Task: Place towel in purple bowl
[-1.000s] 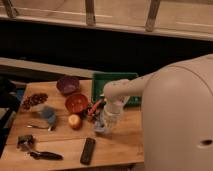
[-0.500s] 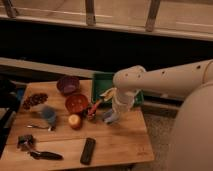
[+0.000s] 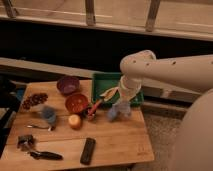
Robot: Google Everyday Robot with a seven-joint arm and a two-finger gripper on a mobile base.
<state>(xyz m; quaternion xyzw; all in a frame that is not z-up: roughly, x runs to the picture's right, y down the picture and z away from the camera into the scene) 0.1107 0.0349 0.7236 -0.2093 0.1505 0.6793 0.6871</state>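
The purple bowl point(image 3: 67, 84) stands at the back left of the wooden table point(image 3: 115, 142). The towel point(image 3: 118, 112) is a small blue-grey cloth that hangs from my gripper point(image 3: 120, 103) just above the table, near the front edge of the green tray point(image 3: 111, 80). My gripper is shut on the towel's top. It is well to the right of the purple bowl, with the red bowl point(image 3: 77, 102) in between. My white arm point(image 3: 150, 65) reaches in from the right.
An orange fruit point(image 3: 75, 121), a blue cup point(image 3: 48, 115), a red-handled tool point(image 3: 93, 107), dark berries point(image 3: 34, 100), a black remote point(image 3: 88, 150) and metal utensils point(image 3: 31, 146) lie on the table. A yellow item lies in the tray.
My gripper has moved right and up with the towel, from the table's middle towards the tray's front edge. The arm has moved up in the view.
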